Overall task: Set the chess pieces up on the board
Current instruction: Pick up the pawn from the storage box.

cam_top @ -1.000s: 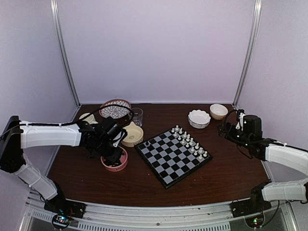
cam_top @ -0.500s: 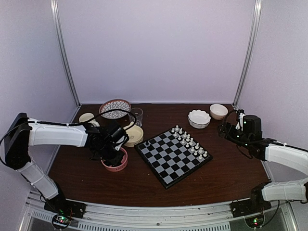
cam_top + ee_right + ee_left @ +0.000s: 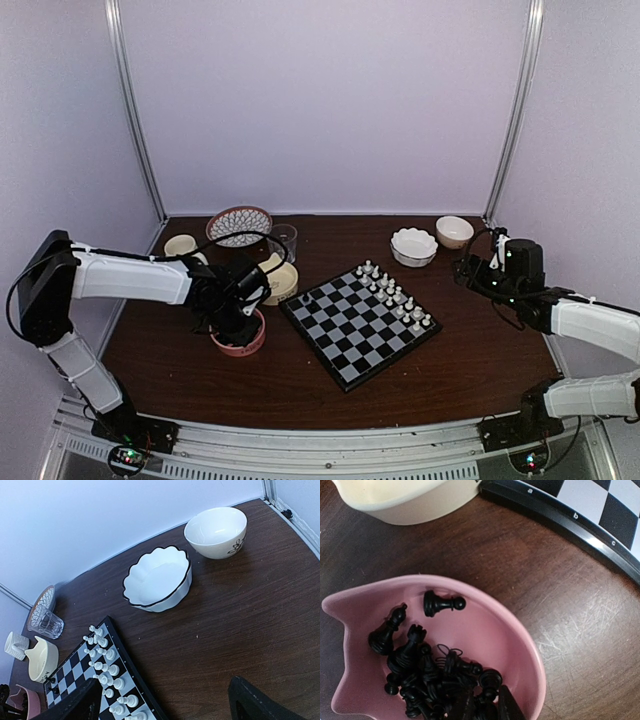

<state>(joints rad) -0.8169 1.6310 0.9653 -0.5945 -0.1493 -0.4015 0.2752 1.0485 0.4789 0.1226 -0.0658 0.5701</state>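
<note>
Several black chess pieces (image 3: pixel 427 672) lie heaped in a pink bowl (image 3: pixel 520 645), which stands left of the board (image 3: pixel 358 325). My left gripper (image 3: pixel 489 706) is down in the bowl, and its fingers (image 3: pixel 512 707) are closed on one black piece (image 3: pixel 490 679). It also shows in the top view (image 3: pixel 238 322). One black piece (image 3: pixel 306 298) stands on the board's left corner. White chessmen (image 3: pixel 395 295) line the board's far right side. My right gripper (image 3: pixel 162 702) is open and empty above the table, right of the board (image 3: pixel 80 680).
A cream bowl (image 3: pixel 278 280), a glass (image 3: pixel 284 241), a patterned plate (image 3: pixel 238 226) and a small cup (image 3: pixel 180 245) stand behind the pink bowl (image 3: pixel 252 347). A scalloped white bowl (image 3: pixel 157 580) and a round white bowl (image 3: pixel 216 532) stand at the back right.
My left arm has shifted a little to the right and lowered its gripper into the pink bowl. The right arm has not moved.
</note>
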